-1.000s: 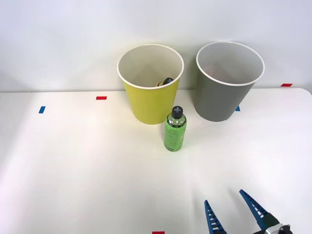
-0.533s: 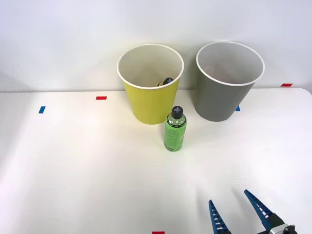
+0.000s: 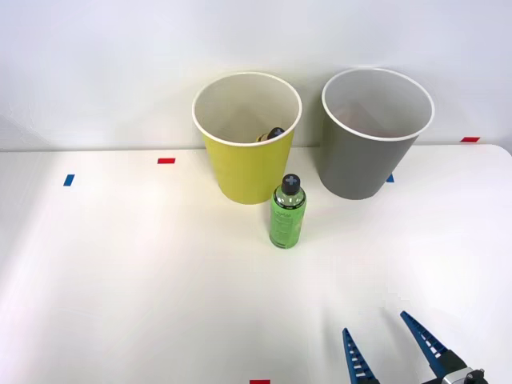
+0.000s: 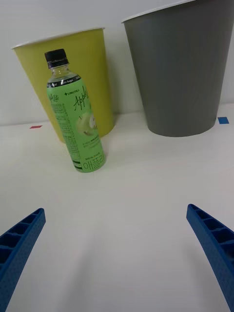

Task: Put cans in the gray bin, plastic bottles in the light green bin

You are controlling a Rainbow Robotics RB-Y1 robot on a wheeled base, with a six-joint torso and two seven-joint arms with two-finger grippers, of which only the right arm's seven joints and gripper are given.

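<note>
Claw [image 3: 390, 346] unmoved; bottle [image 3: 287, 212] outside bins.

my pincer [image 3: 391, 346] has ribbed blue plastic fingers [image 4: 214, 243]. the plastic bottle [image 4: 76, 113] is translucent green, glossy label, black cap. light green bin [image 3: 246, 136] and gray bin [image 3: 370, 136] look matt, smooth. table [image 3: 120, 272] smooth white.
</note>
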